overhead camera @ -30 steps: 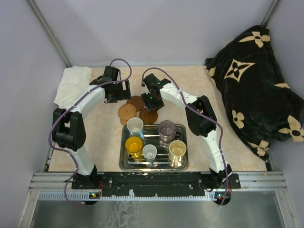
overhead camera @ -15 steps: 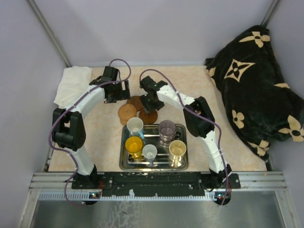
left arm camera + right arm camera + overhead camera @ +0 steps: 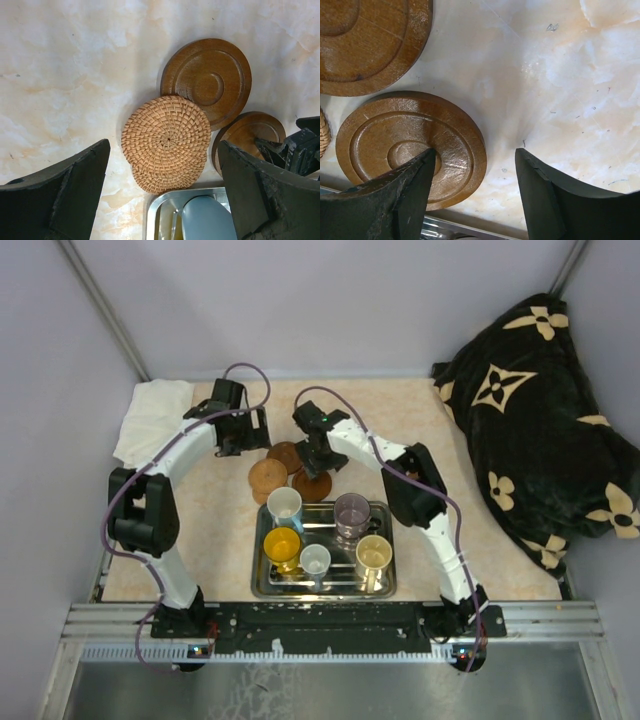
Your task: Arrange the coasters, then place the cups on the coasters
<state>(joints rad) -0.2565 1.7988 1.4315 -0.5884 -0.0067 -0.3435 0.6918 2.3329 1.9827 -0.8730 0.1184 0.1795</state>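
The rectangular steel tray [image 3: 390, 585] is still filled with small handled mugs [image 3: 282, 543]. Round brown wooden and woven coasters [image 3: 206, 80] are bunched just beyond it. The right gripper [image 3: 474, 155] has been shifted over them, fingers widened and empty. The left gripper [image 3: 164, 145] is spread wide, empty. Arranging is judged barely begun.

Right gripper [image 3: 317, 462] shifted left, closer over wooden coasters [image 3: 289, 456]; right elbow swung left with it. Jaws spread wider. Left gripper [image 3: 243, 435] edged slightly far and left.
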